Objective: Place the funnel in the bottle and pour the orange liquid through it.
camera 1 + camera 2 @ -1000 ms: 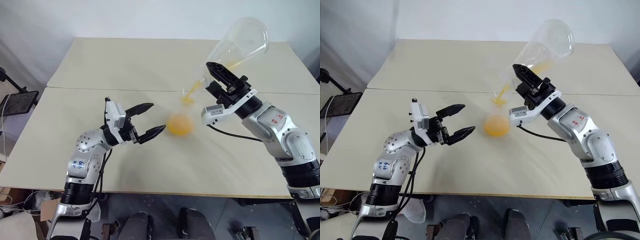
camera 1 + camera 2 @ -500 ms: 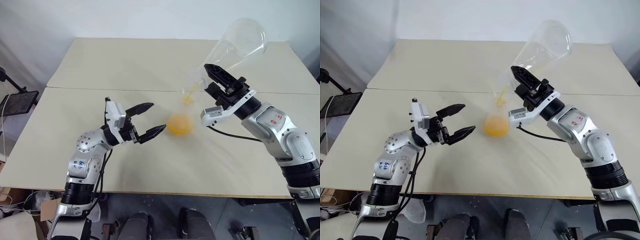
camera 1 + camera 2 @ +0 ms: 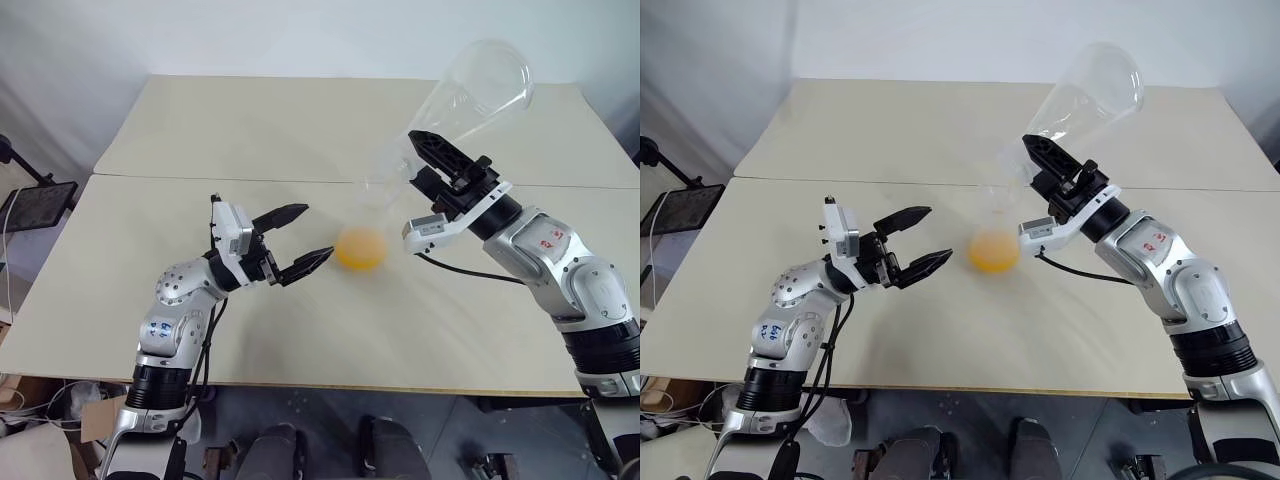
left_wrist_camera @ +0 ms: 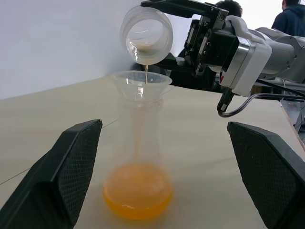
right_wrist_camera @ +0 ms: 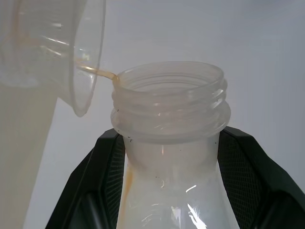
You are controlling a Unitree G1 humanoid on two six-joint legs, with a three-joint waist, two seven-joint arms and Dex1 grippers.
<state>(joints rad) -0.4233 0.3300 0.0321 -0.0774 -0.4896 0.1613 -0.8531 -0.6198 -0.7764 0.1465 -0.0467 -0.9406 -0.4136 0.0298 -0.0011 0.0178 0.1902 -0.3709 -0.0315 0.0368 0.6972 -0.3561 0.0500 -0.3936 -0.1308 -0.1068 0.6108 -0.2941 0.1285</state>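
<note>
Nearly done: right gripper (image 3: pixel 432 160) clamping the upturned flask (image 3: pixel 462 100), draining the last thin thread of orange liquid (image 4: pixel 138 198) into the funnel (image 4: pixel 142 84). Holding the flask mouth over the funnel, seated in the bottle (image 4: pixel 138 157) mid-table, until dripping ends. Left gripper (image 3: pixel 297 240) waiting spread wide, just left of the bottle.

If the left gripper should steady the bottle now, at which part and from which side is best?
Probably low on the neck, just above the rounded base of the bottle, coming level from the left gripper side. The funnel sits on top with the flask above it, and the open fingers already point toward the bottle.
</note>
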